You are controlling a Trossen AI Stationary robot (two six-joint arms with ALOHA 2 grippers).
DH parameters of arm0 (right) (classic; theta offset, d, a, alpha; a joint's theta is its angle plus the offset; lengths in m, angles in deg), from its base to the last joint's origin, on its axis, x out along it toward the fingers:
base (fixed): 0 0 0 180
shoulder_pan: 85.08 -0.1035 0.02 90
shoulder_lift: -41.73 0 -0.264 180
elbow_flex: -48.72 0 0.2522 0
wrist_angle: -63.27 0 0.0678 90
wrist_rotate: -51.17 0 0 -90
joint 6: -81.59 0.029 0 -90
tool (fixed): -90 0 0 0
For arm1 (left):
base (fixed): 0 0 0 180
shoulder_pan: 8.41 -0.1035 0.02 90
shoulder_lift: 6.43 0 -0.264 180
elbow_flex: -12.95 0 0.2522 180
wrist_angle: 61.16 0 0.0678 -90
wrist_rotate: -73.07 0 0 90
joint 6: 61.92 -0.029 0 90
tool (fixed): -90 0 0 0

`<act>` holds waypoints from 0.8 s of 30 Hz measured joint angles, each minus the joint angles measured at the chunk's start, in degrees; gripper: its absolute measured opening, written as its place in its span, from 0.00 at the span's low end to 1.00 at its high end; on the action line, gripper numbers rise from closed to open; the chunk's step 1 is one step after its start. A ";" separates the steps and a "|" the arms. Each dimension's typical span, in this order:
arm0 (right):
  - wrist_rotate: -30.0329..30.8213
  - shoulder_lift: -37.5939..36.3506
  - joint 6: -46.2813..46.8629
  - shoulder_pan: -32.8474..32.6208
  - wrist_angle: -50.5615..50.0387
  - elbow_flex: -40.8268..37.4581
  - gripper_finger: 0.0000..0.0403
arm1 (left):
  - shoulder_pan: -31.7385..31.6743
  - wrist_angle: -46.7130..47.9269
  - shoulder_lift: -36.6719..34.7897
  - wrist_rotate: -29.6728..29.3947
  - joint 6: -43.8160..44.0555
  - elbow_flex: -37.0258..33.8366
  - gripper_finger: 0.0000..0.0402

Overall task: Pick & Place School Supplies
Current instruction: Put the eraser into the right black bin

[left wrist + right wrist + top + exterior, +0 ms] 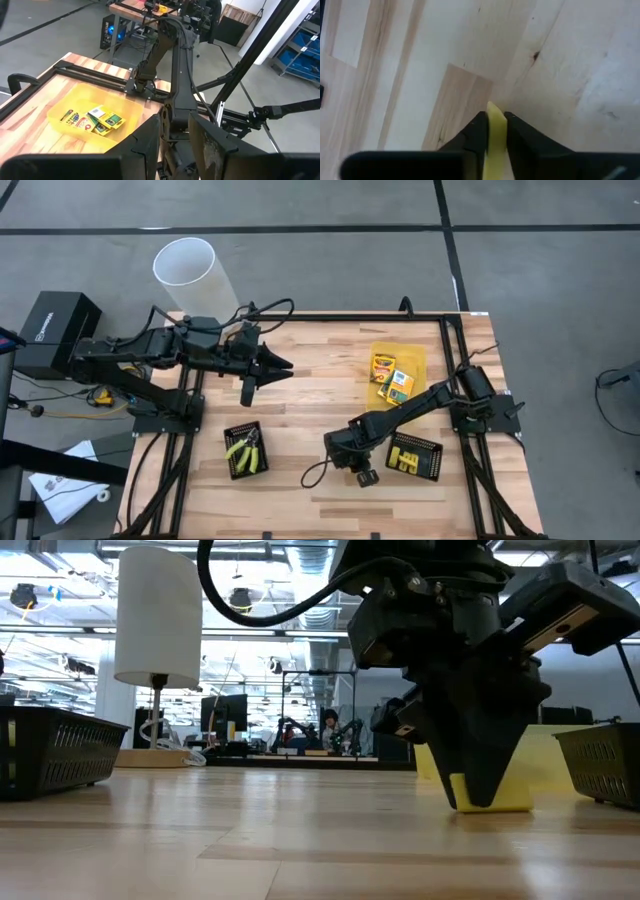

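From above: right gripper (366,476) low over bare wood between two mesh trays (245,450), left tray holding the pliers (243,449); boxes (391,375) in the yellow tray (418,358); left gripper (283,366) raised over the far table, jaws partly open.

Level view: right gripper (487,790) tips at the tabletop, a stick (497,795) between them.

Right wrist: fingers (478,131) clamped on the stick (495,137), its end poking just past the tips.

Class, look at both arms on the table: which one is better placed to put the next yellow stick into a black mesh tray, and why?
The right. Its gripper is shut on a yellow stick, low over the wood beside the black mesh tray that holds other sticks. The left gripper hangs at the far side, holding nothing visible.
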 joint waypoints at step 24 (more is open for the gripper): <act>-1.29 -4.84 -7.71 15.19 -25.30 17.67 0.05 | 0.00 0.23 0.00 0.02 -3.95 0.00 0.25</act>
